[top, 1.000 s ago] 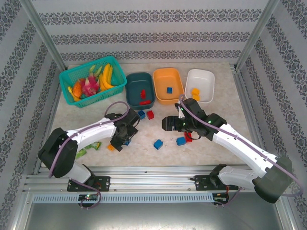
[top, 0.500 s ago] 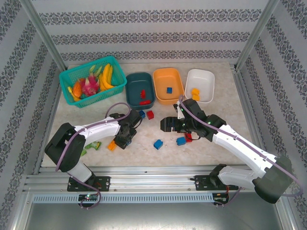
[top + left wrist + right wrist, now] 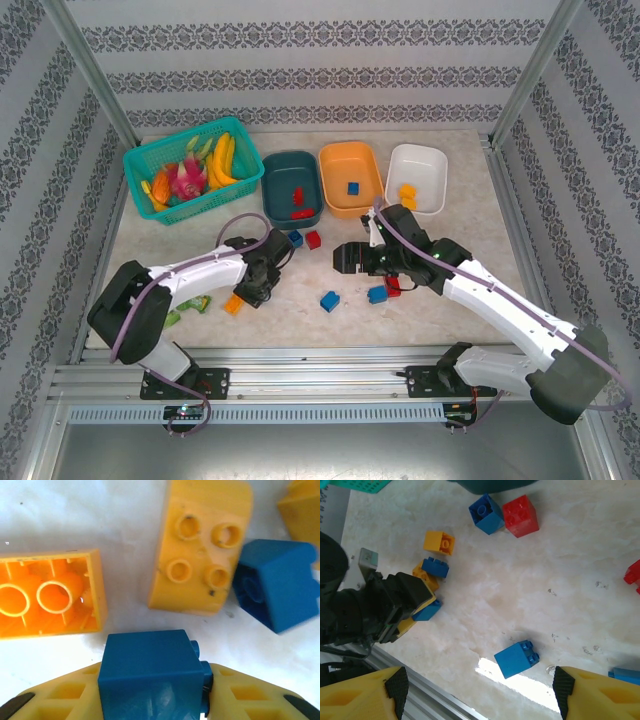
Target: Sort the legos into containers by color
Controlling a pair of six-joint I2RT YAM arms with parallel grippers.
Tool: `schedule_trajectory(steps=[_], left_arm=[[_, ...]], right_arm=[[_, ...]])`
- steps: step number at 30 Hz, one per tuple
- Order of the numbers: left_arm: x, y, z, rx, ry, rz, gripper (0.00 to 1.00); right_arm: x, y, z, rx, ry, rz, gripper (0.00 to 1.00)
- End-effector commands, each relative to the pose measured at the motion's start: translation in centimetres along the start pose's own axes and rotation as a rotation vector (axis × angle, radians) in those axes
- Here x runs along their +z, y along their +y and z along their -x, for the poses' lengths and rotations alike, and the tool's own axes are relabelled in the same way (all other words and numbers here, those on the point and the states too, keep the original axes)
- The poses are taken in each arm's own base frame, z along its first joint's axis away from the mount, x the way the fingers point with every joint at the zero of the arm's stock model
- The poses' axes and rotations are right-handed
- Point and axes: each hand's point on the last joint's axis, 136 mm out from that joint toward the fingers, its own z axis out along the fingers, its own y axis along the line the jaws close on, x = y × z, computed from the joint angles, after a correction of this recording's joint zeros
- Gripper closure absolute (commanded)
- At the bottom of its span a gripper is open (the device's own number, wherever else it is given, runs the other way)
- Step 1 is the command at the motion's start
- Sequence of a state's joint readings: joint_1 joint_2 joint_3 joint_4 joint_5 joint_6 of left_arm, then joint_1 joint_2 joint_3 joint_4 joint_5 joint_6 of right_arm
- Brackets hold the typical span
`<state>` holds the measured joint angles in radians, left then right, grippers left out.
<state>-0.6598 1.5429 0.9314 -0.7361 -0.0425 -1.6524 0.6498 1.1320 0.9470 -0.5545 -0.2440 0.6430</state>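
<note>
My left gripper (image 3: 155,700) is shut on a blue lego (image 3: 147,672), which sits squeezed between the yellow fingers just above the table. Around it lie a yellow lego (image 3: 202,550), an upturned orange lego (image 3: 47,595) and another blue lego (image 3: 277,590). From above, the left gripper (image 3: 262,283) is low at the left centre. My right gripper (image 3: 347,258) hangs open above the table, with a loose blue lego (image 3: 516,658) below it between the spread fingers. The teal container (image 3: 285,172), orange container (image 3: 345,160) and white container (image 3: 420,165) stand in a row at the back with a few legos inside.
A teal mesh basket (image 3: 150,160) of toy fruit stands at the back left. A small green item (image 3: 190,306) lies by the left arm. Blue (image 3: 295,238) and red (image 3: 313,239) legos lie before the teal container. An aluminium rail (image 3: 300,375) runs along the near edge.
The left gripper has closed on the blue lego and the left arm has shifted slightly. The right arm has barely moved.
</note>
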Motion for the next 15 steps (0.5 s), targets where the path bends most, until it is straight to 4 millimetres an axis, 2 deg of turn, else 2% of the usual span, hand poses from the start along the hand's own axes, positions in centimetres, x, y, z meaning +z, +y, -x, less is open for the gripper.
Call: schedule_trajectory(steps=[1, 4, 7, 10, 15], left_arm=[[-5.1, -3.7, 0.8, 0.136, -0.053, -0.107, 0.63], [-8.1, -7.5, 1.0, 0.276, -0.079, -0.171, 0.63], [-9.8, -11.8, 1.0, 0.408, -0.110, -0.229, 0.63], [-10.8, -16.8, 0.3, 0.526, -0.105, -0.302, 0.63], [-10.8, -25.2, -1.1, 0.725, -0.132, -0.411, 0.62]], right_arm=[[-3.8, 0.2, 4.2, 0.028, -0.178, -0.032, 0.21], [-6.3, -0.6, 7.3, 0.095, -0.296, -0.048, 0.21], [-7.2, -1.9, 9.8, 0.166, -0.342, -0.070, 0.21], [-7.2, -3.3, 11.9, 0.219, -0.356, -0.103, 0.21], [-7.6, -5.1, 15.0, 0.293, -0.398, -0.121, 0.21]])
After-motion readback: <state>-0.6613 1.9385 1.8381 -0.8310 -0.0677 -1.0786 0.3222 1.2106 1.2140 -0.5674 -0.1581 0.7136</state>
